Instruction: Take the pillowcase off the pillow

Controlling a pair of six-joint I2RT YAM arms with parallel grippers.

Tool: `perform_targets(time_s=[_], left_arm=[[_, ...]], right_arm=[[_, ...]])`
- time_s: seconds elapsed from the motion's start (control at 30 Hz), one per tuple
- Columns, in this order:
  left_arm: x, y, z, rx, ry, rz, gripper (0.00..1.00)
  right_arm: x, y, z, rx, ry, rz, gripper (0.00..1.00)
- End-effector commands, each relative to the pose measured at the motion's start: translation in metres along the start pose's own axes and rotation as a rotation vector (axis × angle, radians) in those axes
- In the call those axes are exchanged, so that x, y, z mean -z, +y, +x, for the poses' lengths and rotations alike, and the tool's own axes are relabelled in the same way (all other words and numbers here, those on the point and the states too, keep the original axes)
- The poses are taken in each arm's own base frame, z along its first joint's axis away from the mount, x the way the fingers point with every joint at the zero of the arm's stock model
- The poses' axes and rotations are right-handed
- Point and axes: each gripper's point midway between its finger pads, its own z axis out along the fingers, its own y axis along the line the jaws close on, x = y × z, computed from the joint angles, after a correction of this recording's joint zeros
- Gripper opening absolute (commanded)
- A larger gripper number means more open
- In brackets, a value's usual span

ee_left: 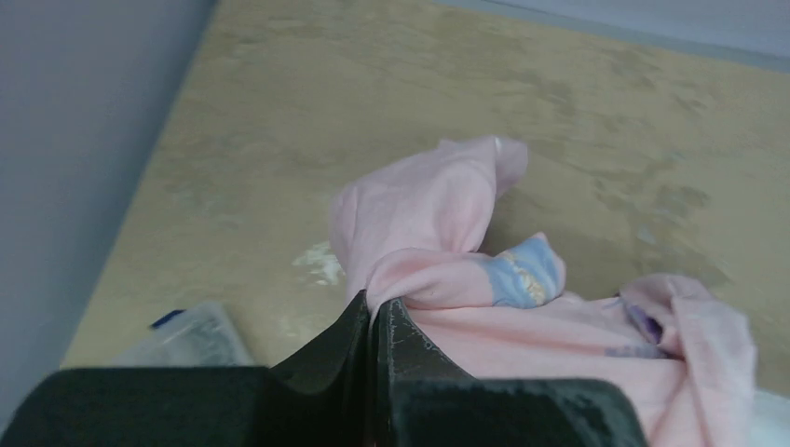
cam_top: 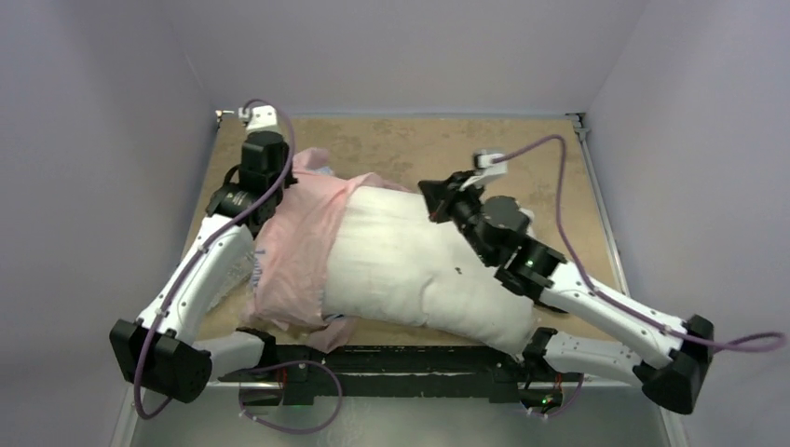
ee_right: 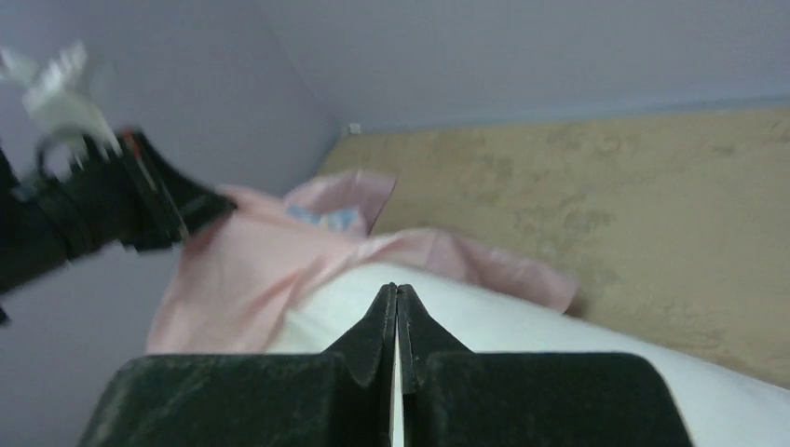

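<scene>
Stripping step, well advanced. The pillowcase point(cam_top: 289, 251), turned pale-pink side out, is bunched at centre left of the top view. Only the left end of the pillow point(cam_top: 419, 270) lies inside it; the rest is bared above the table point(cam_top: 401, 144). The left gripper point(ee_left: 377, 312) is closed, pinching a fold of the case. The right gripper point(ee_right: 397, 296) is pressed together at the pillow's upper edge; whether cloth is caught cannot be told. Next, a leftward pull is judged necessary, with the pillow held back.
</scene>
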Motion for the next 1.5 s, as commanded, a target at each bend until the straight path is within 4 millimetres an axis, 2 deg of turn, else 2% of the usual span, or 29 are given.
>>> perform_targets(time_s=[0.0, 0.1, 0.17, 0.23, 0.3, 0.37, 0.4, 0.53, 0.6, 0.67, 0.7, 0.77, 0.87, 1.0, 1.27, 1.47], left_arm=[[0.019, 0.1, -0.033, 0.131, -0.176, -0.364, 0.0], [0.019, 0.108, -0.034, 0.156, -0.182, -0.38, 0.0], [0.013, 0.102, -0.033, 0.16, -0.166, -0.336, 0.0], [0.005, 0.086, -0.03, 0.155, -0.144, -0.254, 0.0], [-0.002, 0.076, -0.026, 0.144, -0.117, -0.202, 0.0], [-0.006, 0.072, -0.023, 0.136, -0.095, -0.184, 0.0], [-0.007, 0.071, -0.022, 0.135, -0.09, -0.182, 0.0], [-0.006, 0.072, -0.022, 0.134, -0.095, -0.185, 0.0], [-0.005, 0.074, -0.022, 0.13, -0.095, -0.196, 0.0], [-0.004, 0.077, -0.023, 0.126, -0.096, -0.212, 0.14], [-0.003, 0.079, -0.023, 0.123, -0.095, -0.22, 0.26], [-0.001, 0.082, -0.025, 0.126, -0.104, -0.236, 0.49], [0.003, 0.087, -0.027, 0.13, -0.117, -0.261, 0.62], [0.007, 0.089, -0.03, 0.138, -0.128, -0.265, 0.66], [0.014, 0.096, -0.035, 0.162, -0.152, -0.285, 0.68], [0.017, 0.099, -0.037, 0.185, -0.164, -0.275, 0.7]], right_arm=[[0.048, -0.016, -0.107, -0.209, -0.366, 0.064, 0.0], [0.069, -0.017, -0.127, -0.253, -0.445, 0.036, 0.0], [0.072, -0.003, -0.129, -0.197, -0.443, -0.048, 0.0], [0.058, 0.013, -0.116, -0.152, -0.375, -0.106, 0.0], [0.036, 0.025, -0.092, -0.1, -0.284, -0.142, 0.07], [0.015, 0.032, -0.071, -0.056, -0.207, -0.154, 0.22], [0.004, 0.035, -0.061, -0.032, -0.175, -0.157, 0.33], [-0.03, 0.05, -0.042, 0.055, -0.095, -0.181, 0.73], [-0.045, 0.056, -0.036, 0.099, -0.071, -0.192, 0.84], [-0.061, 0.064, -0.027, 0.151, -0.05, -0.223, 0.94], [-0.067, 0.069, -0.022, 0.178, -0.039, -0.245, 0.98], [-0.081, 0.078, -0.012, 0.22, -0.009, -0.28, 0.99], [-0.103, 0.086, 0.005, 0.279, 0.03, -0.317, 0.99], [-0.132, 0.097, 0.032, 0.374, 0.086, -0.379, 0.99], [-0.186, 0.101, 0.102, 0.51, 0.217, -0.459, 0.99], [-0.207, 0.079, 0.189, 0.553, 0.387, -0.492, 0.99]])
